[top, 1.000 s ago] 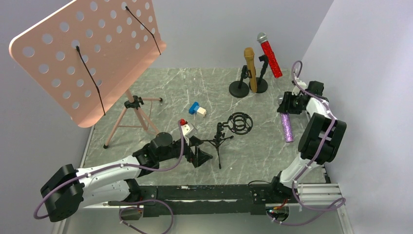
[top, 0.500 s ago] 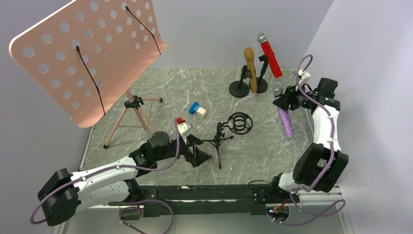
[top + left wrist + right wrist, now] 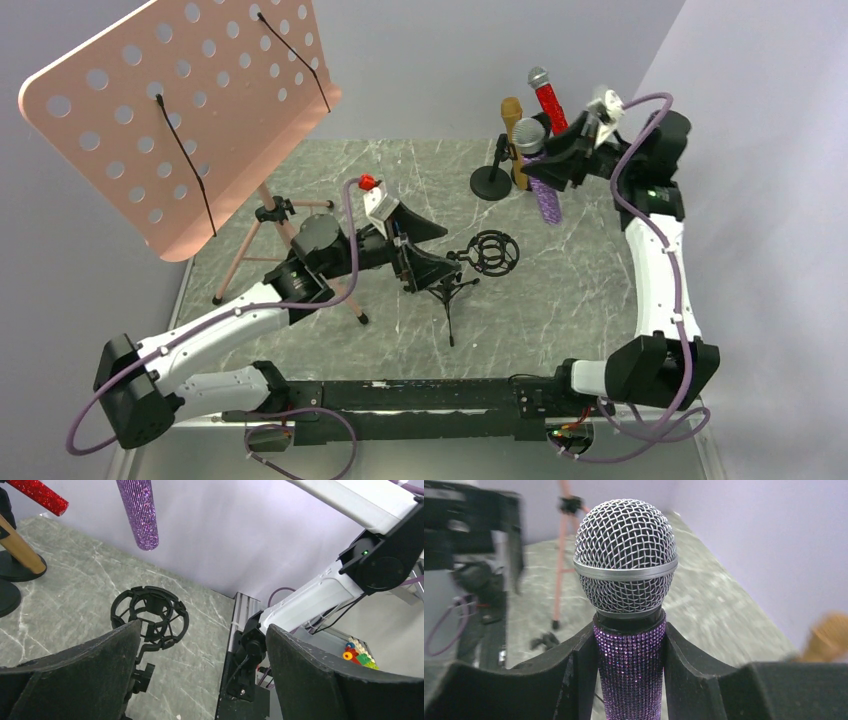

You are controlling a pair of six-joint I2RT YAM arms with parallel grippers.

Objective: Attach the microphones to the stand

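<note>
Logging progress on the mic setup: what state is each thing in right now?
right pincer, shut on the purple microphone
purple microphone, in the air, grille up
left pincer, open, empty
red microphone, mounted, tilted
gold microphone, mounted, near upright
shock mount stand, upright on the table, ring empty

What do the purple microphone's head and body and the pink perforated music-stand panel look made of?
Round silver microphone head: woven metal wire mesh.
Purple glitter microphone body: covered in tiny sparkling rhinestone-like beads; core hidden.
Pink perforated music-stand panel: rigid punched sheet, matte, probably painted metal, possibly plastic.
</note>
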